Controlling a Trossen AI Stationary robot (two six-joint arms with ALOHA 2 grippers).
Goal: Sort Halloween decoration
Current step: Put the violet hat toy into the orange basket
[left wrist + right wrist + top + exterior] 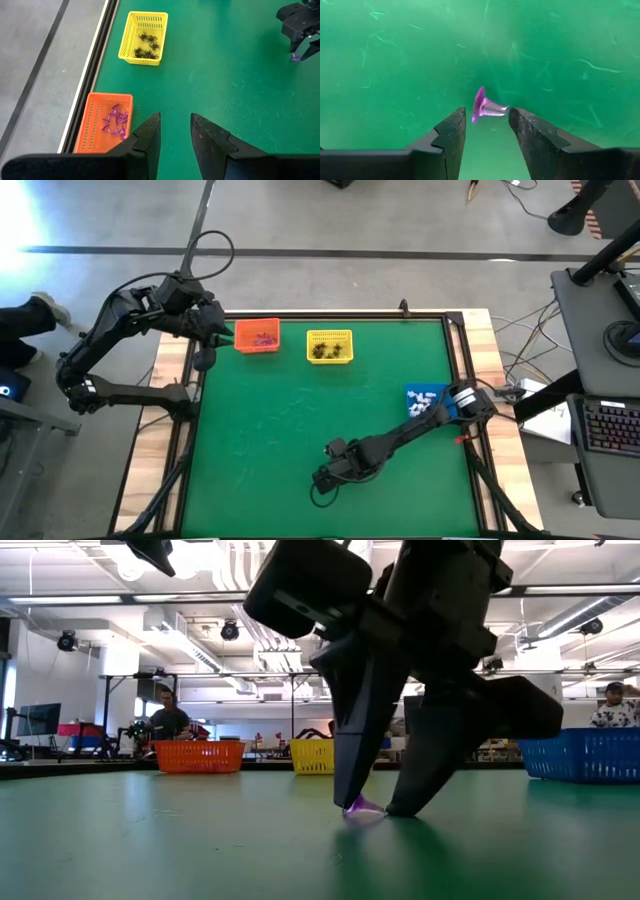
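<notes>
Green felt-like matting covers the bench (280, 430), and near its front middle the right gripper (372, 808) stands with its fingers parted, their tips down on the mat on either side of a tiny translucent purple trinket shaped like a pointed hat with a flared brim (486, 106). From the overhead camera the trinket itself cannot be made out, hidden under the dark wrist of the right arm; at table height only a sliver of purple shows between the two finger tips, and whether either tip actually touches it is hard to tell. In the right wrist view the piece lies on its side, its long axis running across the gap from one finger toward the other, the wide brim end nearer one finger and the narrow tip almost at the other. The left gripper (175, 131) hangs by the far left corner of the bench, fingers apart and holding nothing, just beside the small orange plastic basket (92, 125) that holds a heap of similar purple pieces. Next to it the yellow plastic basket (131, 37) holds small black spider shapes, and the blue basket (412, 392), partly covered by the right arm, shows white bits.
</notes>
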